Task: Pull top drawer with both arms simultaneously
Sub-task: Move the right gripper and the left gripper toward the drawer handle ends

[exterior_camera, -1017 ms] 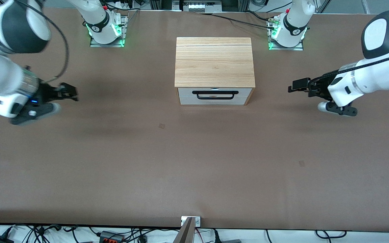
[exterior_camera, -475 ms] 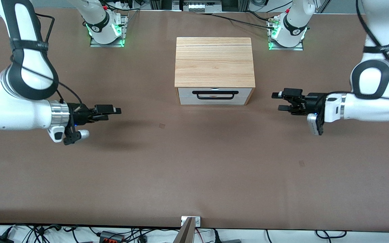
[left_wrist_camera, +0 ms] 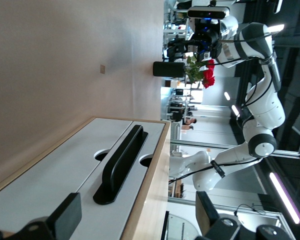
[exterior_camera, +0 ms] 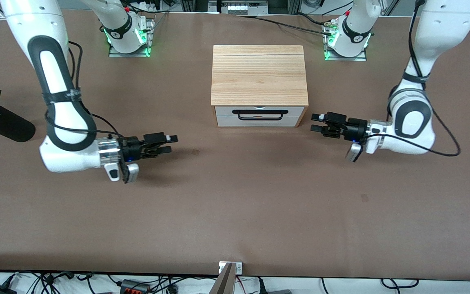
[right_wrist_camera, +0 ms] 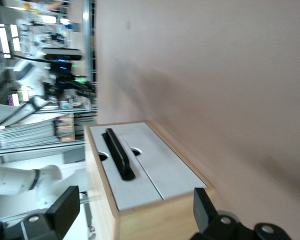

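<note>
The top drawer [exterior_camera: 227, 110] is shut, its white front flush in the light-wood cabinet [exterior_camera: 259, 73], with a long black bar handle [exterior_camera: 259, 114]. My left gripper [exterior_camera: 315, 123] is open and empty, well above the table beside the cabinet toward the left arm's end, pointing at it. My right gripper [exterior_camera: 171, 144] is open and empty, well above the table toward the right arm's end, farther from the cabinet. The left wrist view shows the drawer front [left_wrist_camera: 121, 212] and handle [left_wrist_camera: 121, 162] between my fingers [left_wrist_camera: 65, 217]. The right wrist view shows the front [right_wrist_camera: 130, 192] and handle [right_wrist_camera: 118, 154].
A black vase [exterior_camera: 4, 124] with a red rose lies at the right arm's end of the table. The arm bases [exterior_camera: 129, 38] [exterior_camera: 347, 41] stand along the table edge farthest from the front camera. A lower drawer front [exterior_camera: 229, 121] sits under the top drawer.
Both arms have swung down and inward toward the cabinet. Both grippers stayed open and now sit lower and closer to the drawer fronts.
</note>
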Robot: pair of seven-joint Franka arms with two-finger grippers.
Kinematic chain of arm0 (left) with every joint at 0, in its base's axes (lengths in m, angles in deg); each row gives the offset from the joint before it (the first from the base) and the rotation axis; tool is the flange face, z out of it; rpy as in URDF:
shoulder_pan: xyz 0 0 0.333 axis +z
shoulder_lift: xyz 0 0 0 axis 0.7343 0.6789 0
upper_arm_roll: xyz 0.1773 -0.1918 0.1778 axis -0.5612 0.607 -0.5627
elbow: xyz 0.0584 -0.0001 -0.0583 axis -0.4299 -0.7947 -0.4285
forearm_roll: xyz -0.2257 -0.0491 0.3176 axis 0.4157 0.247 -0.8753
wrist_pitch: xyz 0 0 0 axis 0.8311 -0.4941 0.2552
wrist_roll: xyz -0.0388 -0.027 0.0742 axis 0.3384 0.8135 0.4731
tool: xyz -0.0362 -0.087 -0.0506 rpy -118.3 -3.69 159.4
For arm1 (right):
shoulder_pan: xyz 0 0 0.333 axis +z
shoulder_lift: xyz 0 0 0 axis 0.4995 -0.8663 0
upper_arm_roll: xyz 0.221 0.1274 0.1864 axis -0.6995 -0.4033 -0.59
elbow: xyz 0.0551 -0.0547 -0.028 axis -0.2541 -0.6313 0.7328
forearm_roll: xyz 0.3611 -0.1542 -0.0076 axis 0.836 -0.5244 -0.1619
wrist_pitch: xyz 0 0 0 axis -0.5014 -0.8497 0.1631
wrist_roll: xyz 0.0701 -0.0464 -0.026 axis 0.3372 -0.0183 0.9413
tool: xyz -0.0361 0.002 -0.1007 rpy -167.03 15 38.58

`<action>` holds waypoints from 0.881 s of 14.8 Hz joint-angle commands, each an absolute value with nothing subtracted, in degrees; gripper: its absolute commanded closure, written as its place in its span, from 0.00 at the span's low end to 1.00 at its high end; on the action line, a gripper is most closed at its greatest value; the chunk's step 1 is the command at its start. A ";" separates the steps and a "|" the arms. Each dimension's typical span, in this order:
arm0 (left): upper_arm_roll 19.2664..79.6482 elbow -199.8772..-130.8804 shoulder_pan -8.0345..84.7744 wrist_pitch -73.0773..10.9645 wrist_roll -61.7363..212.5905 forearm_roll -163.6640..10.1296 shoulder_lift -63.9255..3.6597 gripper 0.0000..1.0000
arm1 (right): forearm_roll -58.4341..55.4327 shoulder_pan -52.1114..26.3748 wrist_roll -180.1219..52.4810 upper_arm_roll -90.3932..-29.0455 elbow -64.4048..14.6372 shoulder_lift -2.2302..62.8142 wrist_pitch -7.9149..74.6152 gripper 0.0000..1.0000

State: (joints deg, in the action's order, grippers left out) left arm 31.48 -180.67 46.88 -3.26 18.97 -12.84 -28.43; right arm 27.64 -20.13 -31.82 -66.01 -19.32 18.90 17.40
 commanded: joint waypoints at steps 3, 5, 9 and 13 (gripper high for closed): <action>35.07 -183.08 46.63 -2.92 11.86 -4.49 -23.59 0.00 | 35.55 -16.52 -22.81 -66.14 -20.26 16.15 18.36 0.00; 37.19 -184.49 46.46 -3.54 8.44 -0.08 -21.40 0.04 | 38.90 -14.33 -21.57 -66.14 -20.34 14.91 18.36 0.00; 38.34 -184.76 46.19 -3.89 4.21 0.11 -18.58 0.17 | 50.57 -10.38 -16.49 -66.14 -20.78 10.79 20.20 0.00; 39.04 -185.20 46.19 -3.89 3.59 0.11 -18.49 0.56 | 57.98 -5.98 -10.93 -66.14 -22.98 10.69 24.95 0.00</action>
